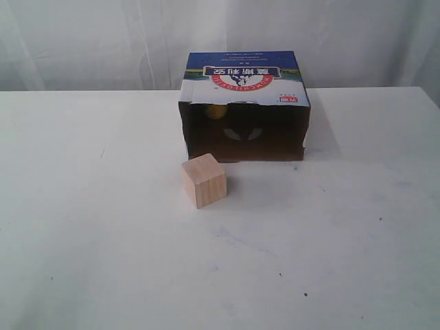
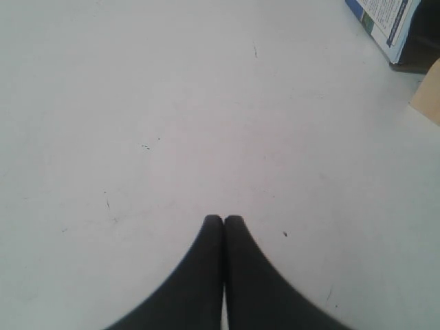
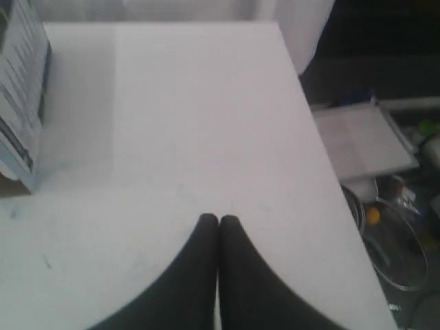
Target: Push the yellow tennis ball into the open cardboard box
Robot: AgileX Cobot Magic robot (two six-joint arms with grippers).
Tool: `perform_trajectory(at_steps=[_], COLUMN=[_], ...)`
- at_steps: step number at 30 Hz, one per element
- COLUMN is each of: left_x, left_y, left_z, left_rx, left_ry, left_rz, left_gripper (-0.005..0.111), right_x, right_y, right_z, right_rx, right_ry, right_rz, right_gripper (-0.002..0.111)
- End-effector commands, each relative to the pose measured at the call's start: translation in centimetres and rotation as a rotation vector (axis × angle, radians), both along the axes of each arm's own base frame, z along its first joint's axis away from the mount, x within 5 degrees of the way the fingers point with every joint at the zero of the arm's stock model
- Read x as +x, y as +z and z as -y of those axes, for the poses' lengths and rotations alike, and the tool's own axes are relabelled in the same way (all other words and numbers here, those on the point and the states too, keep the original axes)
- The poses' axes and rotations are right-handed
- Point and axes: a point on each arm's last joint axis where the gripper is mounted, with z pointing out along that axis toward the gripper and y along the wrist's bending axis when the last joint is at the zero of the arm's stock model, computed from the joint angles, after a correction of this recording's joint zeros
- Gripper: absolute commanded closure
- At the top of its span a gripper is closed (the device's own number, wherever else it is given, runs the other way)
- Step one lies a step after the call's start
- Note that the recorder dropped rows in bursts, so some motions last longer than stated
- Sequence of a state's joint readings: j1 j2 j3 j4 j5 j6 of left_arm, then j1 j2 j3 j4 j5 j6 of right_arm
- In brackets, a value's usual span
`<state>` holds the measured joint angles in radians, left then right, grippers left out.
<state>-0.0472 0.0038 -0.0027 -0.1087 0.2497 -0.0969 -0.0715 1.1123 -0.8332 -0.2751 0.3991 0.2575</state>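
The open cardboard box lies at the back middle of the white table, its dark mouth facing the camera and its blue-and-white printed panel on top. The yellow tennis ball rests deep inside, near the upper left of the opening. Neither arm appears in the exterior view. My left gripper is shut and empty over bare table, with a corner of the box far off. My right gripper is shut and empty too, with the box's side off to one side.
A pale wooden cube stands just in front of the box's left part; its edge shows in the left wrist view. In the right wrist view the table edge runs close by, with clutter on the floor beyond.
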Motion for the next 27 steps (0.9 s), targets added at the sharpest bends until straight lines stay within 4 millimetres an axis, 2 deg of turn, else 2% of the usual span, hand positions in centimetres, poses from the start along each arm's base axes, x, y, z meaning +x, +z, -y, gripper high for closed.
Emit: perform_trajectory(at_steps=[1,11,14,15,16,18,21,22,27], left_x=[0.0,0.0,0.0,0.0,0.0,0.0,0.0,0.0,0.0], left_y=[-0.1,-0.1,-0.1,-0.1,-0.1,-0.1,-0.1,-0.1,-0.1], left_z=[0.1,0.1,0.1,0.1,0.1,0.1,0.1,0.1,0.1], left_rx=[-0.011,-0.011,-0.011,-0.011,-0.011,-0.011,-0.011,-0.012,-0.012], left_ry=[-0.005,-0.005,-0.005,-0.005,-0.005,-0.005,-0.005,-0.005,-0.005], left_rz=[-0.005,-0.005,-0.005,-0.005,-0.005,-0.005,-0.005,-0.005,-0.005], left_gripper=[0.107,0.107,0.107,0.107,0.107,0.107,0.107,0.107,0.107], right_x=[-4.5,-14.2,-16.7,-18.3,-19.0,-21.0,-21.5,-21.4,-19.2], right_y=[1.0,-0.3,-1.1,-1.9,-2.2,-2.4,-1.9,-2.4,-7.8], right_z=[-0.5,-1.6,-1.6,-1.4,-1.3,-1.3,-1.0,-0.9,-1.4], right_rx=[-0.003,0.064,0.056,0.058,0.060,0.042,-0.077,-0.095,-0.170], right_ry=[0.027,0.038,0.014,-0.029,-0.046,-0.059,-0.055,-0.058,0.046], right_rz=[0.217,0.578,0.594,0.540,0.527,0.568,0.605,0.576,0.443], right_gripper=[0.108,0.108,0.108,0.108,0.108,0.108,0.108,0.108,0.108])
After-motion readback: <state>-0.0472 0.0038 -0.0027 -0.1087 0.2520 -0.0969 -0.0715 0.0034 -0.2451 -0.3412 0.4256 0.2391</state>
